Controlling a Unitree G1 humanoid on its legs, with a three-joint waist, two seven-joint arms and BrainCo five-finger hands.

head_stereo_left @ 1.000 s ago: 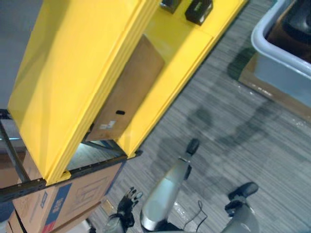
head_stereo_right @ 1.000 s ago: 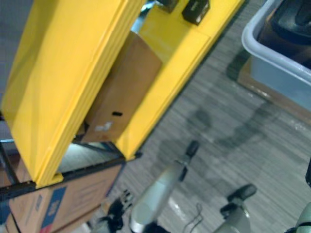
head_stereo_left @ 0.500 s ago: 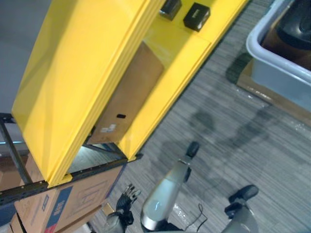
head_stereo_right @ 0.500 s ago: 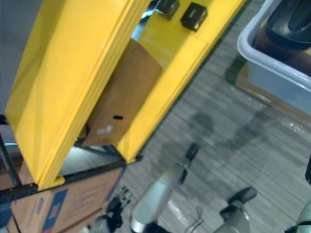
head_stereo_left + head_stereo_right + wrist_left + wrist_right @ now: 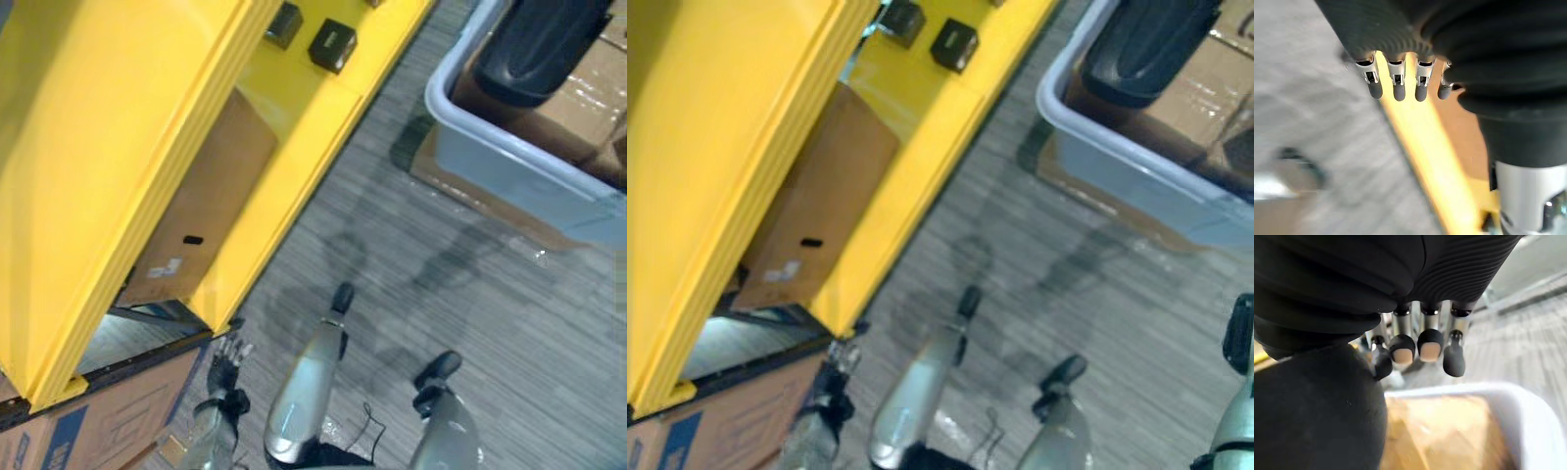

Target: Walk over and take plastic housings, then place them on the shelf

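Note:
Two small black boxes lie on the yellow shelf [image 5: 294, 147] at the upper left. A large black plastic housing [image 5: 539, 39] rests on cardboard inside the grey bin [image 5: 490, 147] at the upper right. My left hand [image 5: 227, 354] hangs low beside the shelf's near corner, open, fingers [image 5: 1396, 85] straight and holding nothing. In the right wrist view my right hand [image 5: 1430, 340] hovers above the bin's pale rim [image 5: 1528, 401], open, with its fingers relaxed and nothing between them.
A brown cardboard box [image 5: 196, 225] sits on the lower level under the yellow shelf. Another printed carton [image 5: 98, 421] stands below the black frame rail. Grey striped carpet [image 5: 460, 294] runs between shelf and bin.
The camera has swung toward the bin, which now shows much more with its black housing. The shelf has slid left in view. My left hand still hangs by the shelf corner.

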